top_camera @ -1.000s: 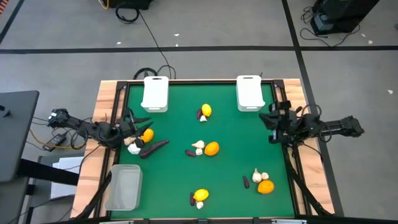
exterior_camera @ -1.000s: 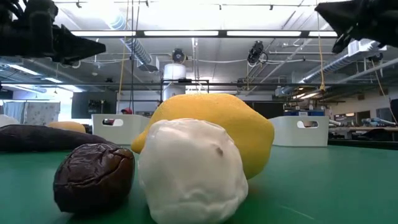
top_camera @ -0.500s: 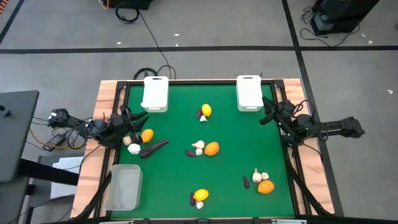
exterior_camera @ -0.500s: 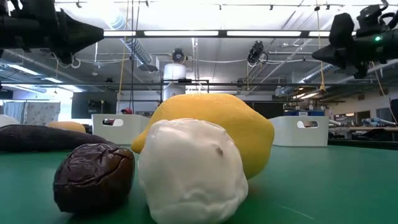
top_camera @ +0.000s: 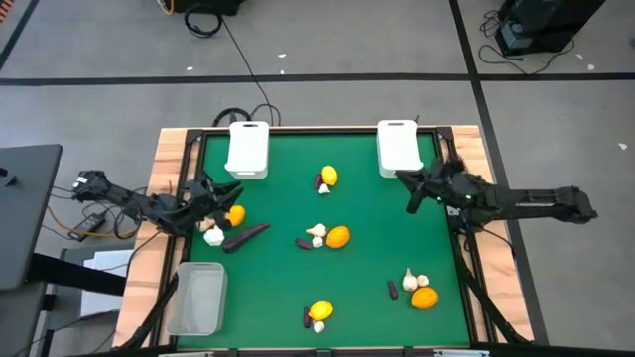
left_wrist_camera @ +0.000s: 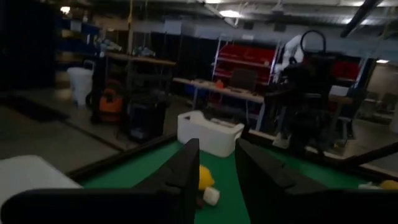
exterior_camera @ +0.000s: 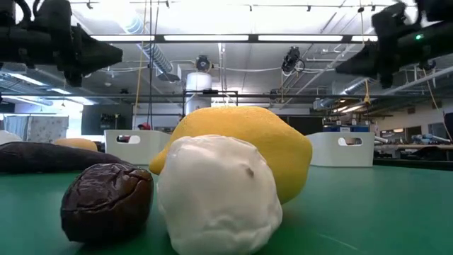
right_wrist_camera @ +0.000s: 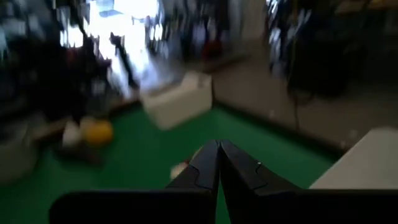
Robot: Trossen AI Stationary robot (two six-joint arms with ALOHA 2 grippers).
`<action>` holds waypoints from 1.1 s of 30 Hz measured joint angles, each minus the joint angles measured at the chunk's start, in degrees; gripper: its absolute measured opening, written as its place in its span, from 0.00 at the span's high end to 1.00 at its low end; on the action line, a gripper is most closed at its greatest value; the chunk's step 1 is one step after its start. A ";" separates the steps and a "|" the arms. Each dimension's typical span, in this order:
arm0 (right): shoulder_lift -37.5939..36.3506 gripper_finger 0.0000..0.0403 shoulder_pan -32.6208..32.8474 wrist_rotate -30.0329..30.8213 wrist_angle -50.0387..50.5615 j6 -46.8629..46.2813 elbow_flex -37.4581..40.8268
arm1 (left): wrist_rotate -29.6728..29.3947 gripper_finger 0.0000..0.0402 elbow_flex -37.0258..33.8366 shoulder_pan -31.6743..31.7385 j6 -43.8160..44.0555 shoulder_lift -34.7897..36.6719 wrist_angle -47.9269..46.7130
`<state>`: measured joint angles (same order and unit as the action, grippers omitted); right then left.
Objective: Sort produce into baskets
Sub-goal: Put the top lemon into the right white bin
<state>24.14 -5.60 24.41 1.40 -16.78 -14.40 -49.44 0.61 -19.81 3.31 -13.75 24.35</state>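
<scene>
High view: the right arm has swung inward over the last second. Its right pincer (top_camera: 411, 191), which hung by the table's (top_camera: 367, 297) right edge a second ago, now reaches out over the green just in front of the right white basket (top_camera: 398, 147). Its fingers are shut together with nothing between them, as the right wrist view confirms. So this looks like the start of a reach toward some produce, not a carry.

The left pincer (top_camera: 220, 194) has barely shifted. It stays at the left side of the table above the small cluster there: an orange citrus (top_camera: 235, 214), a garlic bulb (top_camera: 213, 236) and a long eggplant (top_camera: 246, 236). In the left wrist view its fingers stand slightly apart and hold nothing.

Nothing has been sorted yet. The left white basket (top_camera: 247, 149) and the clear basket (top_camera: 197, 297) at the near left corner look empty, and so does the right white one. Every piece lies on the green:
- a lemon (top_camera: 328, 176) far centre,
- an orange (top_camera: 338, 236) with garlic and a small eggplant at centre,
- a second orange (top_camera: 424, 297) with garlic near right,
- a yellow fruit (top_camera: 320, 310) near centre.

With the right pincer shut, it would have to open before it could take anything.
</scene>
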 joint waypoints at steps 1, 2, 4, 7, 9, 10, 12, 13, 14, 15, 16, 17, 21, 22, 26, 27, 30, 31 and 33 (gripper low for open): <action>2.07 0.93 -1.13 -2.81 1.05 -0.03 -0.80 | -0.64 0.71 0.41 0.00 0.23 -1.12 -0.21; 4.11 0.93 -2.24 -5.32 1.45 -0.34 -1.49 | -0.62 0.70 1.09 0.02 0.32 -2.11 -0.21; 8.47 0.93 -4.32 -9.02 1.39 -1.70 -2.48 | -0.63 0.68 2.46 0.00 0.39 -4.18 -0.05; 14.70 0.93 -6.70 -12.16 0.17 -2.19 -3.99 | -0.61 0.63 4.56 0.00 0.41 -7.79 -0.03; 18.62 0.93 -7.76 -13.90 -1.10 -1.32 -5.18 | -0.60 0.61 5.81 0.00 0.41 -10.54 -0.32; 20.51 0.93 -8.02 -15.22 -2.38 -0.29 -5.59 | -0.54 0.60 6.42 0.00 0.41 -12.00 -0.23; 23.90 0.93 -8.18 -19.98 -5.60 2.27 -6.57 | 0.40 0.59 7.33 0.00 0.44 -14.96 -0.25; 25.30 0.93 -8.09 -23.19 -7.57 3.93 -7.13 | 1.51 0.58 7.77 0.02 0.81 -16.49 -0.30; 26.58 0.93 -7.92 -26.27 -10.46 5.70 -7.43 | 2.79 0.58 8.24 0.02 1.53 -18.03 -0.32; 27.82 0.93 -7.69 -29.25 -13.74 6.88 -7.74 | 3.86 0.58 8.68 0.01 2.10 -19.48 -0.32; 28.98 0.93 -7.52 -31.95 -16.64 7.60 -8.17 | 4.75 0.58 9.12 0.00 2.82 -20.96 -0.33; 30.03 0.93 -7.46 -33.73 -19.07 7.81 -8.45 | 5.45 0.58 9.56 0.00 3.22 -22.50 -0.33; 34.84 0.93 -7.92 -34.98 -19.07 7.47 -12.35 | 5.63 0.58 11.23 0.00 3.41 -28.29 -0.52; 36.17 0.92 -8.09 -35.00 -16.42 7.54 -13.60 | 5.95 0.58 11.78 0.01 3.42 -29.77 -0.34; 42.43 0.86 -8.15 -34.18 -8.42 8.64 -18.20 | 12.18 0.58 13.75 0.02 5.03 -35.74 -0.35; 43.75 0.83 -7.98 -33.74 -8.03 9.35 -19.00 | 13.45 0.58 14.44 0.02 5.55 -37.36 -0.72; 46.72 0.75 -7.29 -32.59 -8.18 11.48 -20.36 | 14.35 0.58 17.61 0.13 6.79 -41.79 -5.04; 47.48 0.73 -7.11 -31.84 -8.80 11.88 -20.62 | 14.19 0.58 18.81 0.40 7.42 -43.16 -7.23; 48.28 0.67 -6.85 -29.27 -9.06 11.99 -21.04 | 13.99 0.58 21.86 1.68 8.62 -46.18 -11.71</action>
<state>72.42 -12.45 -4.85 -7.66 -4.79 -35.45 -35.45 22.47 -18.13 11.94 -59.93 12.64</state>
